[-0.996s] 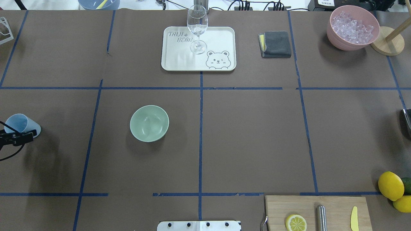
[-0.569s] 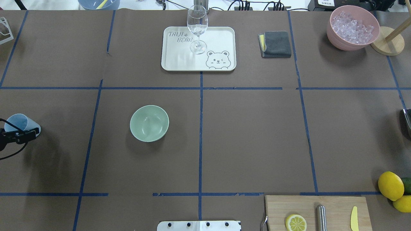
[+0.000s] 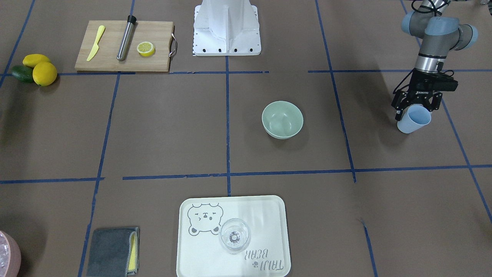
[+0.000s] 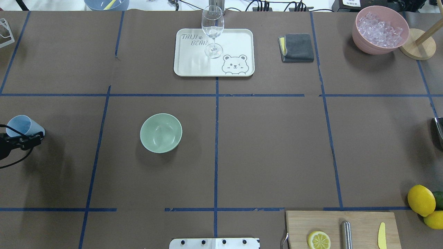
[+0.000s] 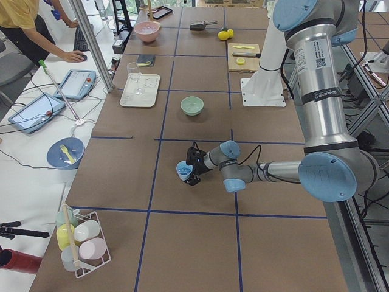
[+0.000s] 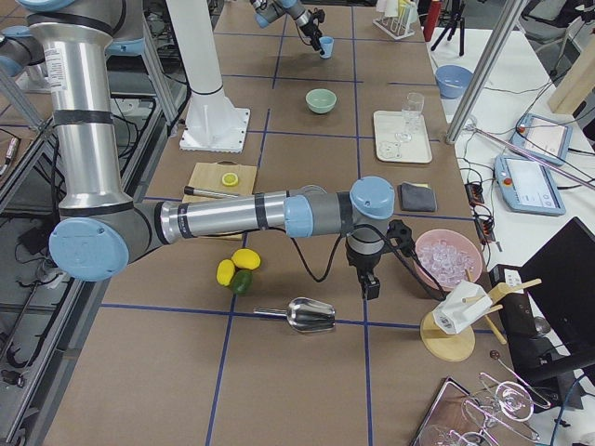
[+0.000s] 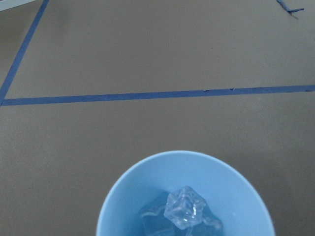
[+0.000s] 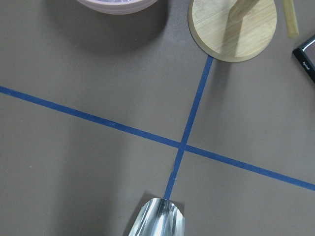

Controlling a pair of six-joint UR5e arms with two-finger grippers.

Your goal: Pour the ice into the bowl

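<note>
My left gripper [image 3: 417, 104] is open around a light blue cup [image 3: 413, 120] and holds it tilted, a little above the table at its left end. The cup also shows in the overhead view [image 4: 23, 125] and the left wrist view [image 7: 147, 182]. A few clear ice cubes [image 7: 185, 208] lie in the cup. The pale mint-green bowl [image 4: 161, 133] stands upright and empty, well to the right of the cup; it also shows in the front view [image 3: 282, 119]. My right gripper [image 6: 372, 286] hangs near the pink container; it is open.
A pink container [image 4: 380, 29] full of ice sits at the far right back. A tray [image 4: 235, 41] carries a wine glass [image 4: 212, 31]. A grey cloth [image 4: 297, 47], a cutting board [image 4: 360, 221], lemons [image 4: 421, 200] and a metal scoop [image 8: 158, 219] lie around.
The left gripper has moved slightly away from the robot with the blue cup. The bowl and the right arm have not moved.
</note>
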